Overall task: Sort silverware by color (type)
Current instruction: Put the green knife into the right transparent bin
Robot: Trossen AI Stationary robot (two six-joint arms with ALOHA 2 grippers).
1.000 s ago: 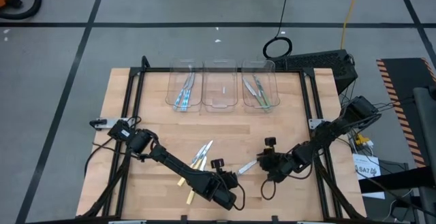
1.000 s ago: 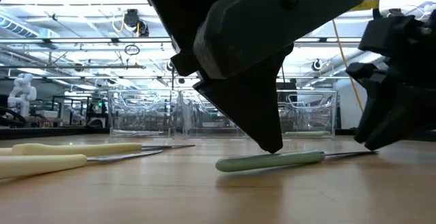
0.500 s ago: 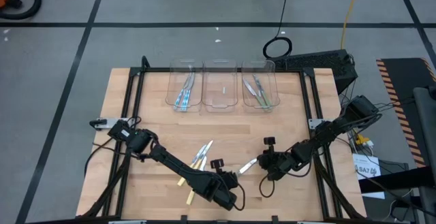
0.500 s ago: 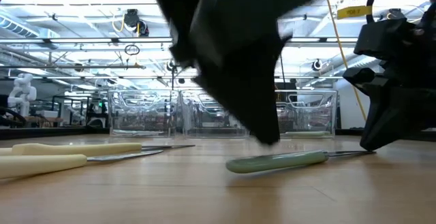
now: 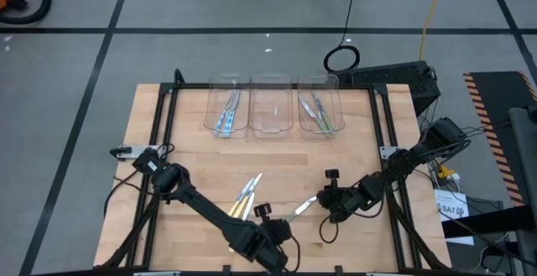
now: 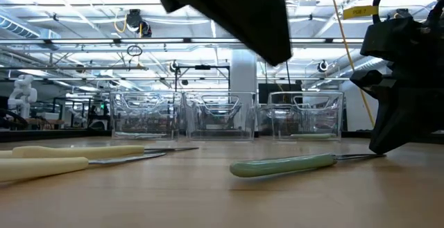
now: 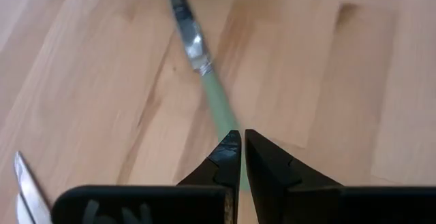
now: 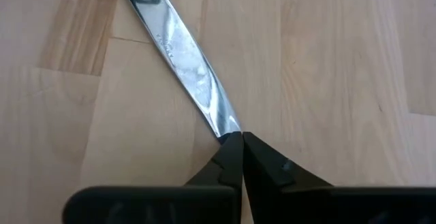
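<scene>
Overhead and table-level views of a wooden table point(image 5: 352, 133) with three clear bins point(image 5: 272, 106) in a row along its far edge. The left bin point(image 5: 227, 106) holds blue-handled utensils point(image 5: 225, 115), the middle bin point(image 5: 272, 106) shows no utensil, and the right bin point(image 5: 320, 106) holds green-handled utensils point(image 5: 322, 118); their exact number cannot be told.

On the open table lie two pale yellow-handled utensils point(image 6: 76, 152), one nearer the low camera than the other, and beside them in the overhead view a third blade.

One green-handled knife point(image 6: 281, 164) lies flat between the two arms. The right gripper point(image 5: 329, 200) is at the table surface, its fingers closed together with their tips at the knife's blade tip point(image 8: 228, 130). The left gripper point(image 7: 240, 142) hangs above the green handle's end, its fingers nearly touching with only a thin gap, holding nothing.
</scene>
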